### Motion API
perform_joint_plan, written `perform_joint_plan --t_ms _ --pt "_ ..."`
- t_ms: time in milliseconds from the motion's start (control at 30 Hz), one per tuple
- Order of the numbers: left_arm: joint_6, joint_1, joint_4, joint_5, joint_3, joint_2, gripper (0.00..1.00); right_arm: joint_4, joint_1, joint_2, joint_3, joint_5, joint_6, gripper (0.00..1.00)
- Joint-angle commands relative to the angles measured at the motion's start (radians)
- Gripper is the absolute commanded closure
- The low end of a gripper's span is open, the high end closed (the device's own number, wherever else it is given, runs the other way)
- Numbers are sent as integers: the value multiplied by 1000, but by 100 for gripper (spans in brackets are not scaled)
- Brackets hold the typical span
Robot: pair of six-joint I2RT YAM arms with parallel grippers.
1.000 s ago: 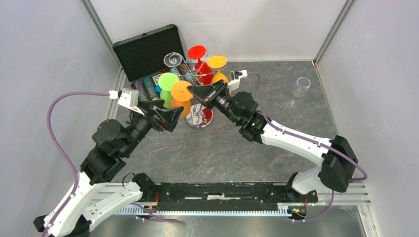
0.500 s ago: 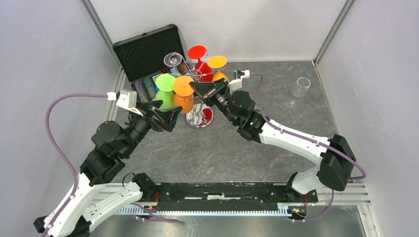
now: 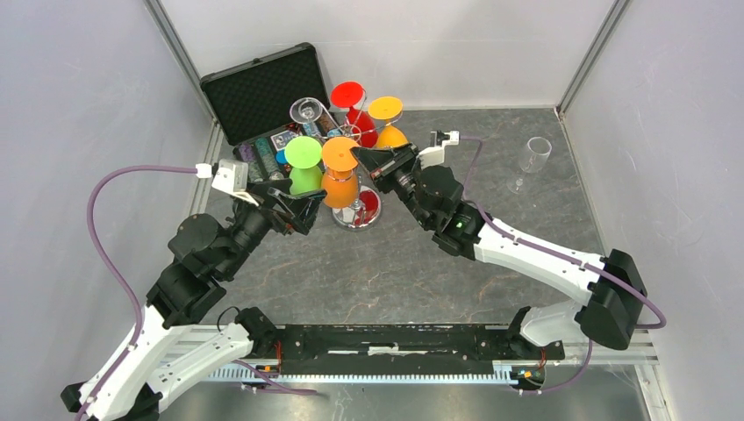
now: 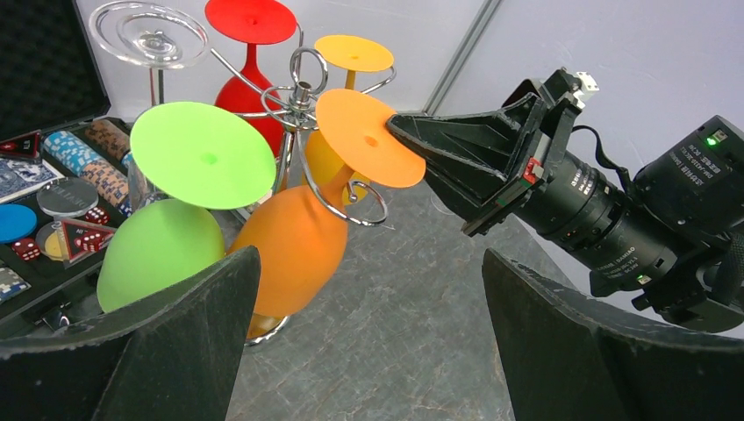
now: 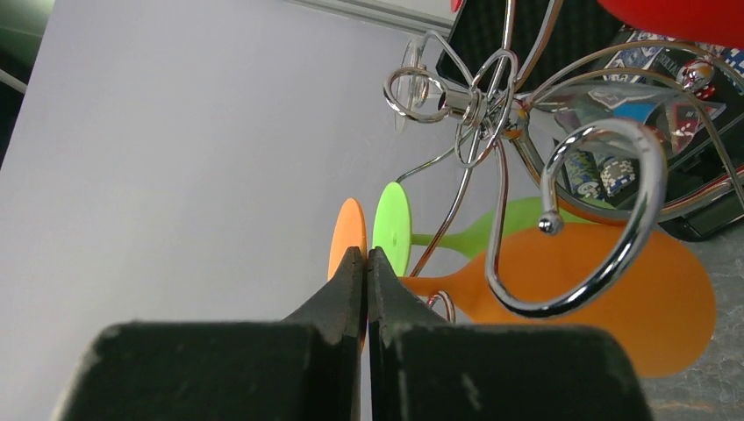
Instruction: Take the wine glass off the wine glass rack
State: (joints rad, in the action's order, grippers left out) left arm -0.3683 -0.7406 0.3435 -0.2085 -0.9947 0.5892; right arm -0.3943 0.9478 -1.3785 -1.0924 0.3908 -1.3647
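Foot of the orange wine glass (image 3: 340, 187) has been shifted rightward by the right gripper (image 3: 358, 156), jaws pressed together; the glass is still hooked on the wine glass rack (image 3: 353, 216). Near-left of it, the left gripper (image 3: 296, 206) is held spread.

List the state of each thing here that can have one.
wine glass rack: upright, five glasses hung on it
orange glass: hanging upside down, tilted
green glass: hanging upside down
red glass: hanging upside down
yellow glass: hanging upside down
clear glass on rack: hanging upside down
clear glass on table: standing upright
black case: open
left gripper: open, empty
right gripper: shut, tips at the orange glass's foot
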Motion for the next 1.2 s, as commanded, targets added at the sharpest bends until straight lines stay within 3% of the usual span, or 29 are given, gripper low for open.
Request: perform_joint_plan --t_ms 0,633,933,1167 --pt "-9 6 -43 2 -4 4 0 -31 -22 44 17 92 1 100" --pt "-63 6 -28 62 -15 34 0 45 -34 135 86 101 -29 100" --pt "-118 6 -54 146 -13 56 0 8 -34 342 229 -20 -46 100" --pt "-232 6 -141 269 24 71 0 18 -33 585 342 -7 -31 100"
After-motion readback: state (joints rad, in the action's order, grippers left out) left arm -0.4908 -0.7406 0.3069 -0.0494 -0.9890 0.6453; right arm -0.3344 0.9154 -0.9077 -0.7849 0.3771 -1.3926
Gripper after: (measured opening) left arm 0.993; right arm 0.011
